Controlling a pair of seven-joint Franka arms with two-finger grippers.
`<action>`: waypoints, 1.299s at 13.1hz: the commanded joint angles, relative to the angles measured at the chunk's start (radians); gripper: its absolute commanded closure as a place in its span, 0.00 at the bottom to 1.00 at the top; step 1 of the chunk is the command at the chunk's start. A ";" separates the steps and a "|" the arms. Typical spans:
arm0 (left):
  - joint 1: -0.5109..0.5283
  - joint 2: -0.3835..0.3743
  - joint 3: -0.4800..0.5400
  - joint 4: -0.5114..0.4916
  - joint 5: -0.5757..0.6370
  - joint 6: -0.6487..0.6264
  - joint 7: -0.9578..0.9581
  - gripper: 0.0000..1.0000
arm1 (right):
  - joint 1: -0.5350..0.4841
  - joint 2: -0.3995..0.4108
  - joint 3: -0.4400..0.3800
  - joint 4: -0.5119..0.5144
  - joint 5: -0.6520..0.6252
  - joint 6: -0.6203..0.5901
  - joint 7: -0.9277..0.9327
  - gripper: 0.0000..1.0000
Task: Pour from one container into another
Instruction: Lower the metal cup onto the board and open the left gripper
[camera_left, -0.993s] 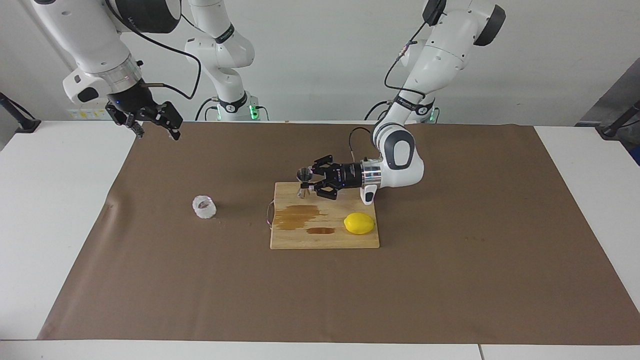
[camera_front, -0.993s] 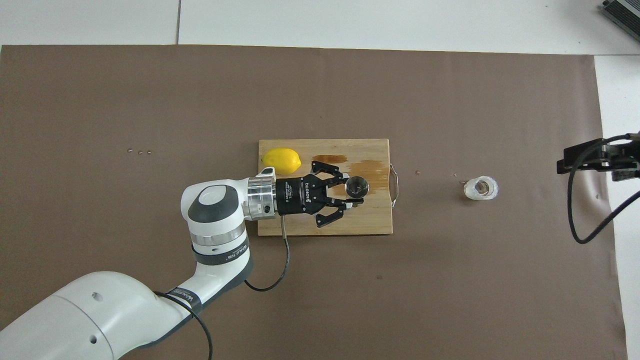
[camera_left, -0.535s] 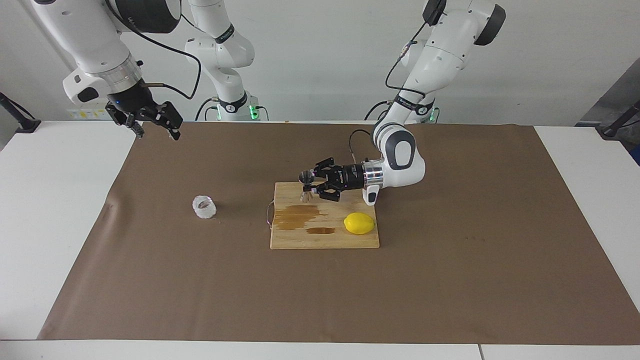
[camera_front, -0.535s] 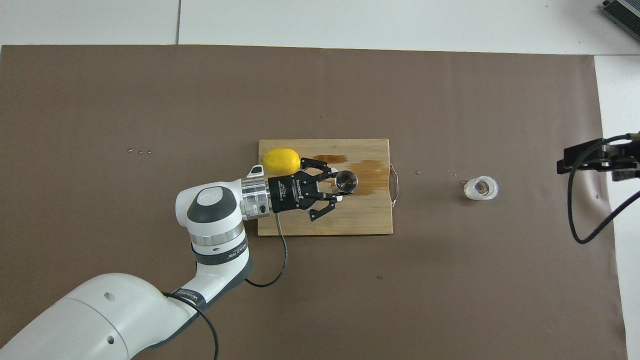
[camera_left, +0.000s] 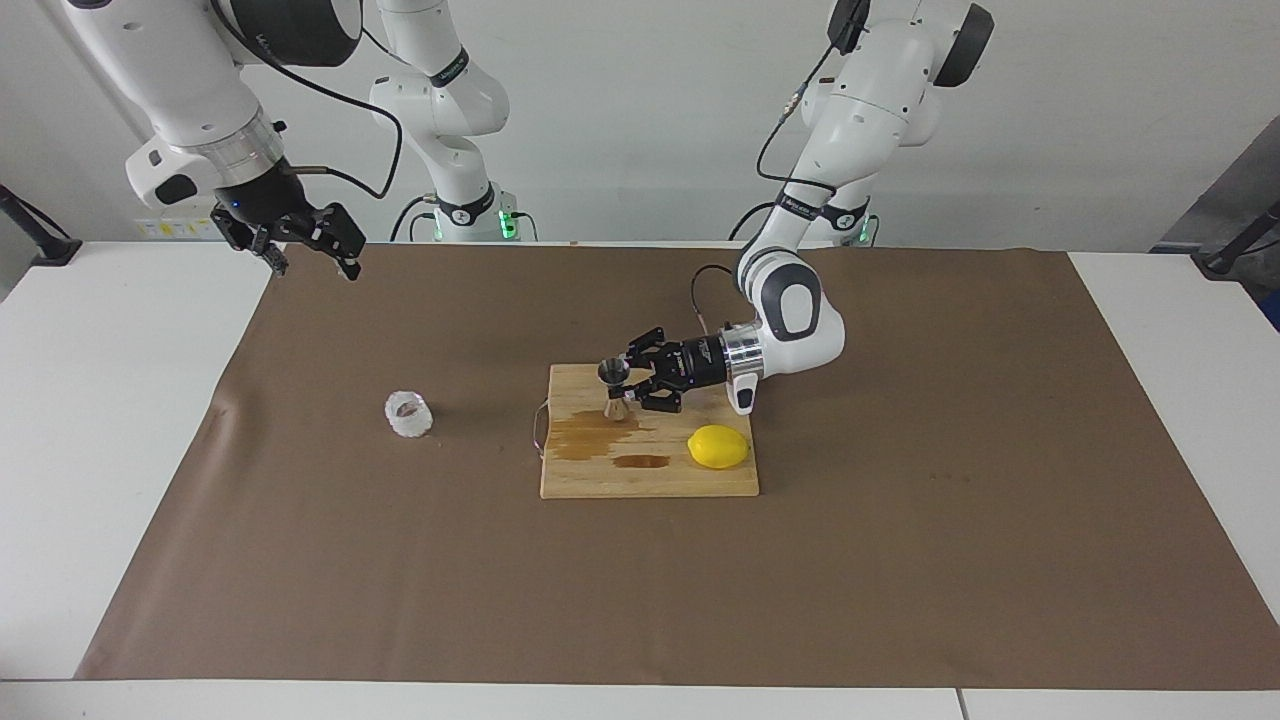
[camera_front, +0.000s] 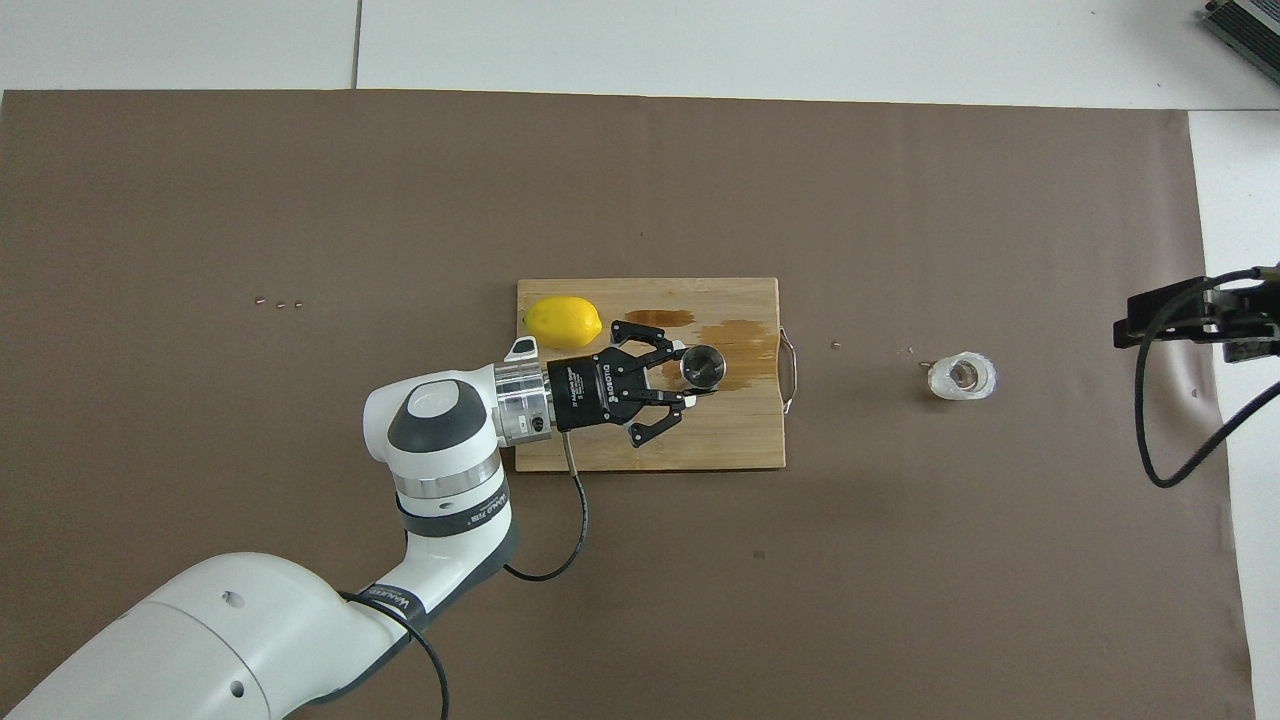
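The steel jigger (camera_left: 613, 389) stands upright over the wooden cutting board (camera_left: 650, 480), its base at or just above the board. My left gripper (camera_left: 626, 391) reaches in level from the left arm's end and is shut on the jigger's waist. In the overhead view the jigger (camera_front: 703, 366) shows its open mouth between the left gripper's (camera_front: 690, 373) fingers. The bumpy clear glass cup (camera_left: 408, 414) stands on the brown mat toward the right arm's end, also seen in the overhead view (camera_front: 961, 376). My right gripper (camera_left: 315, 264) waits open and raised over the mat's edge.
A lemon (camera_left: 718, 447) lies on the board, beside the left wrist. Brown wet patches (camera_left: 590, 437) stain the board beside the jigger. A metal handle (camera_front: 790, 372) sticks out of the board toward the cup. A few small crumbs (camera_front: 278, 303) lie on the mat.
My left gripper has come down with the jigger, a little closer to the board, and the arm has shifted slightly. The cup, lemon and right arm have not moved.
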 joint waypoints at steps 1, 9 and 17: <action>-0.022 -0.022 0.018 -0.026 -0.033 0.025 0.011 1.00 | -0.002 -0.021 0.004 -0.022 -0.007 -0.006 0.013 0.00; -0.020 -0.014 0.019 -0.026 -0.032 0.065 0.000 0.75 | -0.002 -0.021 0.004 -0.022 -0.008 -0.006 0.014 0.00; -0.003 -0.014 0.021 -0.011 0.000 0.050 0.008 0.17 | -0.002 -0.021 0.004 -0.022 -0.008 -0.006 0.014 0.00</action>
